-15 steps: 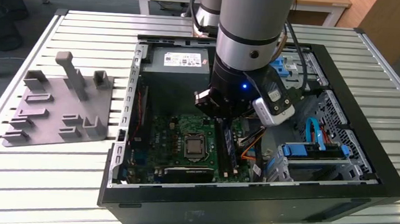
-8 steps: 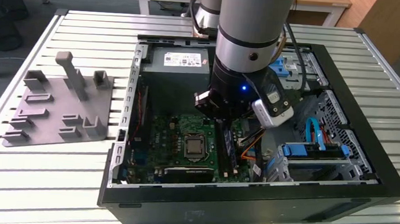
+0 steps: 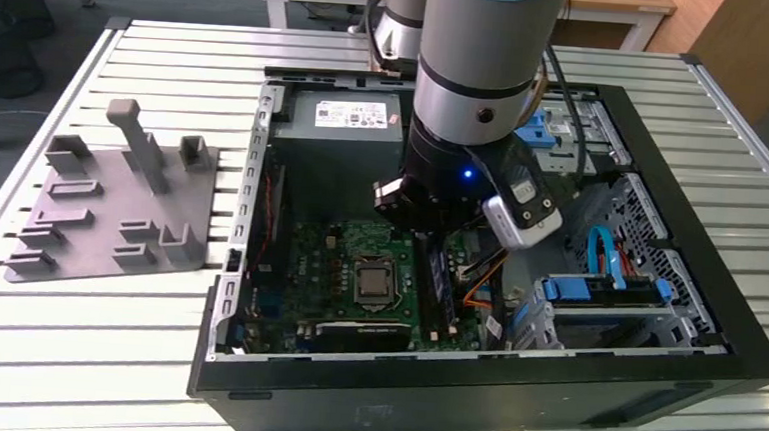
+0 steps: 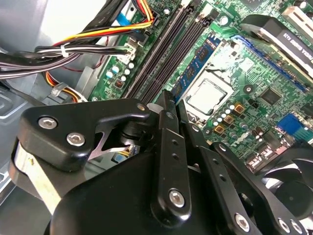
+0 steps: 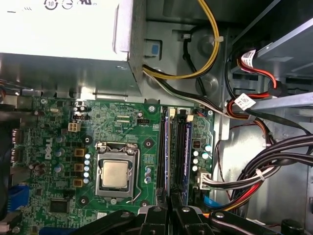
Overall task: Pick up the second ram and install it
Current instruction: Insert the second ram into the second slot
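The second ram (image 3: 442, 289) stands on edge in a slot of the green motherboard (image 3: 315, 261). In the exterior view I read it at 3 o'clock from the CPU socket (image 3: 374, 280), just beside it. In both wrist views the blue stick (image 4: 198, 61) (image 5: 166, 156) runs straight to the gripper (image 4: 175, 100) (image 5: 170, 211). The black fingers (image 4: 168, 147) are drawn together, clenched on its near end. The empty black slots (image 4: 161, 49) lie alongside it, on the side away from the socket. The arm (image 3: 480, 71) reaches down into the open computer case (image 3: 482, 382). The power supply (image 3: 350, 118) sits at 12 o'clock from the board. A grey fixture tray (image 3: 117, 209) lies on the slatted table (image 3: 84, 327) at 9 o'clock from the case, well apart from the work.
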You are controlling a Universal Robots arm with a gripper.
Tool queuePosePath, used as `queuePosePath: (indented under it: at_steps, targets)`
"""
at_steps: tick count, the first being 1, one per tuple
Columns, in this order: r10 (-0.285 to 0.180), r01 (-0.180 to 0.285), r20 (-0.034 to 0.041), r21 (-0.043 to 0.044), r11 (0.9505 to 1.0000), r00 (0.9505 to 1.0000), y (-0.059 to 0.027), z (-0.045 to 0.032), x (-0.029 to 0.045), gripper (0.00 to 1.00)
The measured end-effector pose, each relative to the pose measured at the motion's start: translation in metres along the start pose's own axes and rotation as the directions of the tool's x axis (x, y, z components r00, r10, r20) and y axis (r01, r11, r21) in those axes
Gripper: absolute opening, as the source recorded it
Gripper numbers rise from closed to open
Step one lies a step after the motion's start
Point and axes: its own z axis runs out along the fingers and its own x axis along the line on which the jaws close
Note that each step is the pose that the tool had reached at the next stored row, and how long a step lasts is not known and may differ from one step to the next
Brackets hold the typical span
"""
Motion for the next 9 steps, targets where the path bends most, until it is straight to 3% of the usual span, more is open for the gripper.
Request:
queuePosePath:
  at_steps: [9]
  targets:
    - [0.0,0.0,0.0,0.0,1.0,1.0,-0.0002,0.0066,0.0012,0.14]
